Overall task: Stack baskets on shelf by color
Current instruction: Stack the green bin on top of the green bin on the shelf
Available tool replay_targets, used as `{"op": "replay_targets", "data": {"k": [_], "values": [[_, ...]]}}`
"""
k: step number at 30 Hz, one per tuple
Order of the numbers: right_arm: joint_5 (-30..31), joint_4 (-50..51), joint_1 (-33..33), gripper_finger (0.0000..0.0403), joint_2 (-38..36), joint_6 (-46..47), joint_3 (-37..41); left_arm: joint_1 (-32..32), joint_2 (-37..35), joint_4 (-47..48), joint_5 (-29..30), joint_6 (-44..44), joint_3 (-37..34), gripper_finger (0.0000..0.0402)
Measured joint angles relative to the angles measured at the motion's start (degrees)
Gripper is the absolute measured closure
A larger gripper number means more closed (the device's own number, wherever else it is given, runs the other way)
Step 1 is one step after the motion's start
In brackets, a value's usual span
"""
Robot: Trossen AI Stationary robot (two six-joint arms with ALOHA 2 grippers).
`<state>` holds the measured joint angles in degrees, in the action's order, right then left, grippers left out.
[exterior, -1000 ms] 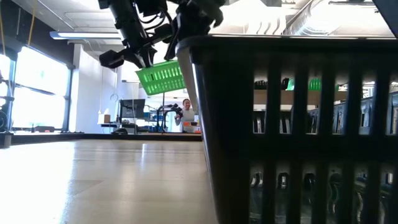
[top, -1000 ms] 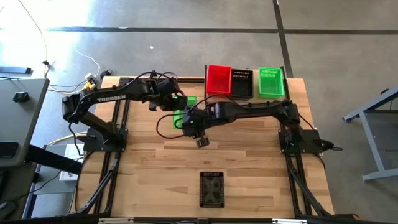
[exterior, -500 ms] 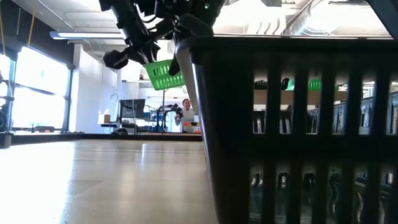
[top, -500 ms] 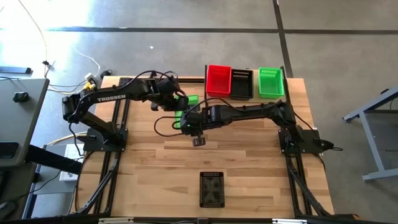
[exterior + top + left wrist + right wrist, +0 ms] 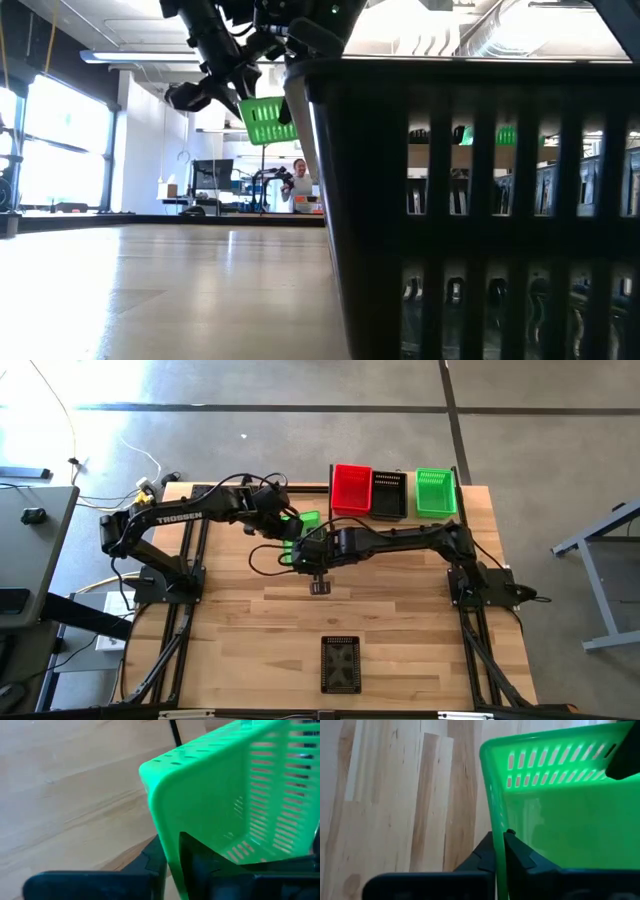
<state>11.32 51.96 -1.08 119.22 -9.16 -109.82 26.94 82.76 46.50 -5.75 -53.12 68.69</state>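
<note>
Handing a green basket (image 5: 298, 538) from one arm to the other is the step you are in. It hangs in the air above the desk (image 5: 240, 630), near the middle, well apart from the shelf (image 5: 462, 488) at the far edge.

Your right end effector (image 5: 500, 851) is pressed together on the basket's rim, the thin green wall caught between its fingers. Your left end effector (image 5: 172, 857) also has a green wall between its fingers, so for now both arms pinch the same basket. I cannot tell from the views how firmly the left one grips.

On the shelf a red stack (image 5: 351, 488), a black stack (image 5: 389, 493) and a green stack (image 5: 435, 491) stand side by side. One black basket (image 5: 341, 663) waits on the near part of the desk.

Next, I judge you must spread the left fingers fully and draw that arm clear before the right arm moves, or the basket will twist between them. Then carry it to the green stack, level it, and nest it squarely inside.
</note>
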Motion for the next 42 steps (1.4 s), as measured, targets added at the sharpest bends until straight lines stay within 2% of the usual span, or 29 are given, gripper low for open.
{"op": "replay_targets", "data": {"k": [10,14,18,26,34,42], "values": [[-1.32,2.83,-0.92,0.0403,0.04,6.05,-0.03,0.0,-0.02,-0.04,0.04,8.2,0.0,0.029],[-4.04,4.68,-0.98,0.0403,0.04,8.57,-0.03,0.84,-0.04,-0.04,-0.06,11.47,0.0,0.0263],[-5.95,6.54,-1.9,0.0403,0.03,9.59,-0.03,2.43,-0.04,-0.04,-2.81,15.41,0.0,0.0247],[-9.24,10.73,-3.95,0.0403,-0.48,13.9,0.0,4.87,-0.04,-0.04,-2.98,20.67,0.0,0.024],[-11.33,15.62,-6.33,0.0403,-4.59,14.08,0.0,6.25,-0.04,0.35,-3.04,23.38,-0.02,0.024],[-6.84,20.91,-7.56,0.0403,-9.82,14.42,0.04,6.43,-0.04,0.39,-3.2,26.83,-0.02,0.024]]}}
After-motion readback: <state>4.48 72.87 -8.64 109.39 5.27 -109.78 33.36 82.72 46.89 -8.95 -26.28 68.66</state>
